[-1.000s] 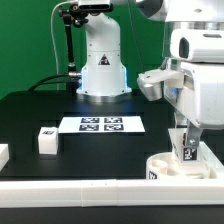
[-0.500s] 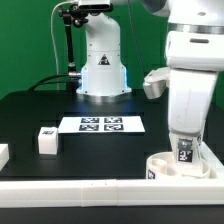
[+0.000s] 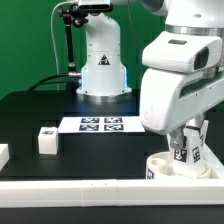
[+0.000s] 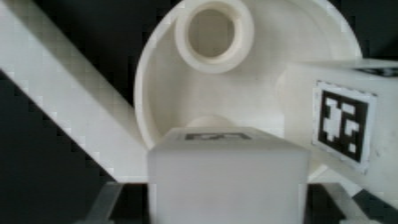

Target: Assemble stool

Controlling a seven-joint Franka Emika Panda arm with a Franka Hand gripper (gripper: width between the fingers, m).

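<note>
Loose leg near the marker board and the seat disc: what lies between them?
Only bare table shows between the loose leg and the seat disc in the exterior view; the marker board lies behind that stretch.

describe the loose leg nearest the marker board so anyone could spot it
On the black table, find the marker board in front of the arm's white base. Just past the board's end on the exterior view's left stands a small white leg, dark tag on top. Unlike the held leg in the claw, it stands free.

Exterior camera, low and wide, faces the arm base [image 3: 103,70] across the table [image 3: 30,110]; wrist camera hugs the seat disc [image 4: 178,110], shared at exterior's lower right.
</note>
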